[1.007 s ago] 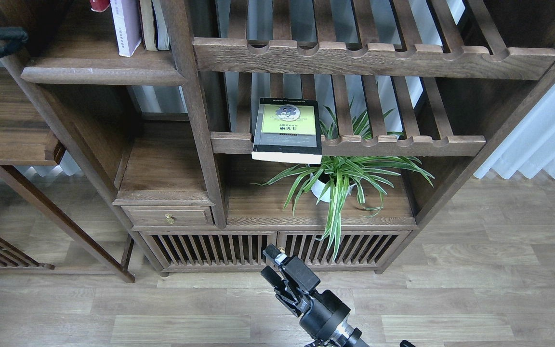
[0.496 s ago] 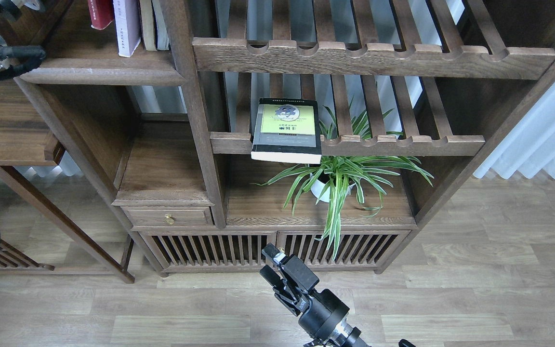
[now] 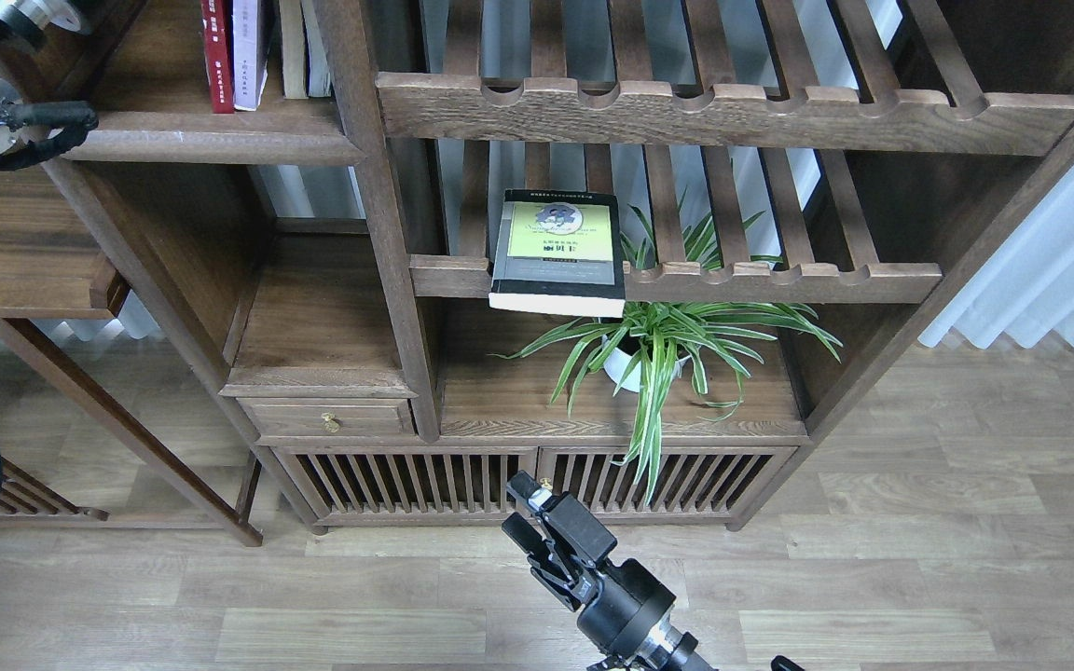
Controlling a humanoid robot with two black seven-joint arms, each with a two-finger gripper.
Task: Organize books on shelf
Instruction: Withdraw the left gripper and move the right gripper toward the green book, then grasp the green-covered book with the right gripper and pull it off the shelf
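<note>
The right pincer (image 3: 530,513) hangs low before the cabinet, its two fingers a little apart and holding nothing. Straight above it, well apart, the black book (image 3: 557,252) lies flat on a slatted rack (image 3: 779,280). Far up to its left, the red book (image 3: 216,56) and white book (image 3: 248,51) stand upright on the shelf (image 3: 211,144). The left pincer cannot be made out.

Wood-plank floor (image 3: 919,559), seemingly white curtain (image 3: 1050,270)
</note>
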